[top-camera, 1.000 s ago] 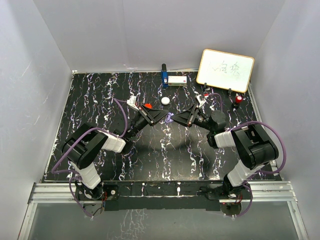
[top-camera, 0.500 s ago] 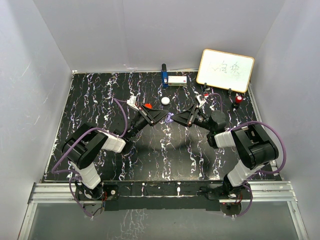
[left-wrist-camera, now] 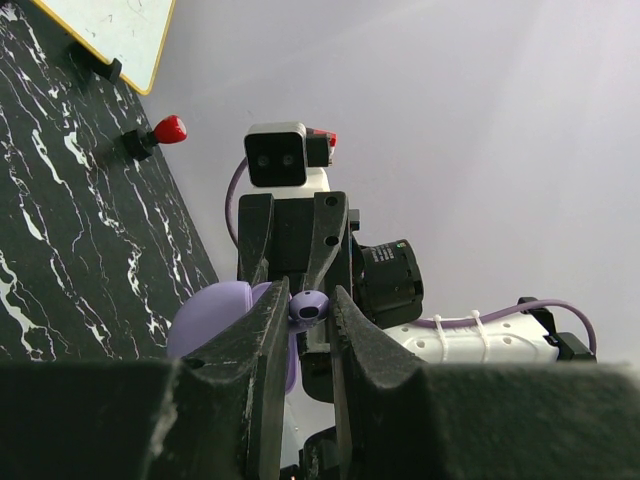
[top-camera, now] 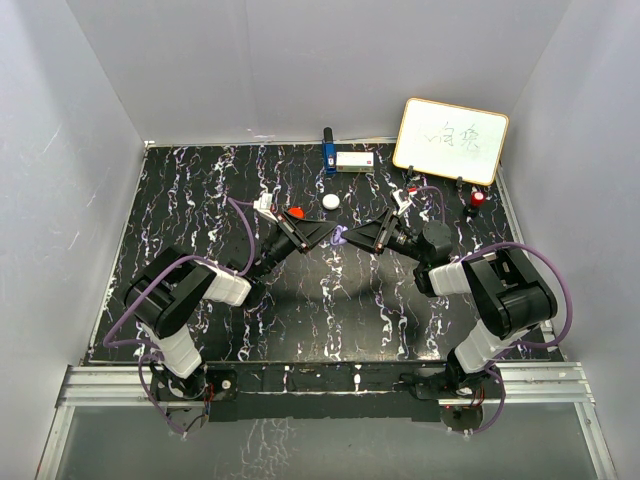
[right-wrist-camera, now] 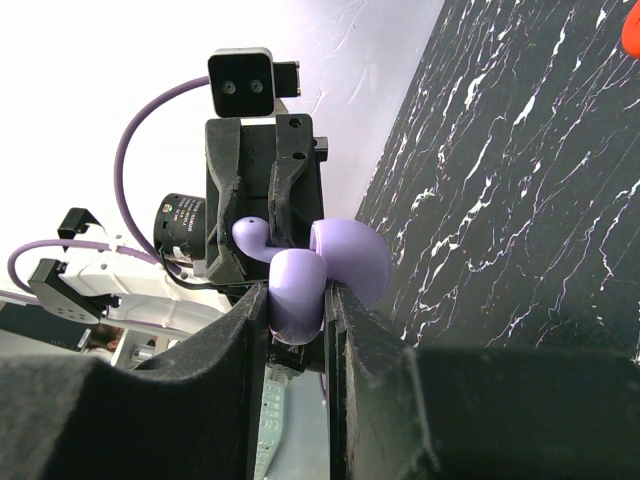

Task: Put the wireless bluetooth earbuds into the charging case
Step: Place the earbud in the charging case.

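Observation:
Both arms meet above the middle of the table. My left gripper (left-wrist-camera: 311,292) is shut on a small purple earbud (left-wrist-camera: 312,307), whose tip shows between the fingertips. My right gripper (right-wrist-camera: 297,300) is shut on the body of the purple charging case (right-wrist-camera: 296,288), and the case's round lid (right-wrist-camera: 352,260) stands open to the right. The earbud (right-wrist-camera: 250,238) sits at the case's upper edge, touching or just above it. In the top view the two grippers face each other tip to tip around the purple case (top-camera: 340,237).
A red round pod (top-camera: 296,213) and a white round pod (top-camera: 331,201) lie behind the grippers. At the back stand a blue object (top-camera: 328,152), a white box (top-camera: 355,160) and a whiteboard (top-camera: 450,140). A red-capped item (top-camera: 478,200) sits at the right.

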Tool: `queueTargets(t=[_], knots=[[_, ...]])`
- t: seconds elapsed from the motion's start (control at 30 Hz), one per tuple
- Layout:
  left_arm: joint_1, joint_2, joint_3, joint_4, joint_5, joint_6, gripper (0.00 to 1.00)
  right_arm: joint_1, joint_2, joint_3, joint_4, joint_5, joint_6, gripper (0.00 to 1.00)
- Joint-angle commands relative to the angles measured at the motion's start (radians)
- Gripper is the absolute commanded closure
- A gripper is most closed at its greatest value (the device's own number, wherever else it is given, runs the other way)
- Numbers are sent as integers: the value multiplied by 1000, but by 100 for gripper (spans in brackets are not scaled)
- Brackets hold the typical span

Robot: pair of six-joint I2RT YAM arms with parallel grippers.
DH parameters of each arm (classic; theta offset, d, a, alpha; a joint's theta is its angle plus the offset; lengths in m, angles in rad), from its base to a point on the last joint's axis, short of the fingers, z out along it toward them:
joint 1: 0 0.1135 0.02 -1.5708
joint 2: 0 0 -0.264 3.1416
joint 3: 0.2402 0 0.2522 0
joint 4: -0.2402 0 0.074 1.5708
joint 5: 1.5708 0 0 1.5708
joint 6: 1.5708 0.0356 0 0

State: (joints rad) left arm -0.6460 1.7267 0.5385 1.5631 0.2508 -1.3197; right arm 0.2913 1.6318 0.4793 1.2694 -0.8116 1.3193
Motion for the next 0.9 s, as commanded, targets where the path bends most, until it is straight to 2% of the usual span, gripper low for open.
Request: queueTargets(t=[0.0,0.87], knots=[[-7,-11,-8,222,-1,5,100,-6,0,-2,91,-2,6,100],[-8,4,-35,209,-8,41,100,-6,0,-1,94,-4,8,100]])
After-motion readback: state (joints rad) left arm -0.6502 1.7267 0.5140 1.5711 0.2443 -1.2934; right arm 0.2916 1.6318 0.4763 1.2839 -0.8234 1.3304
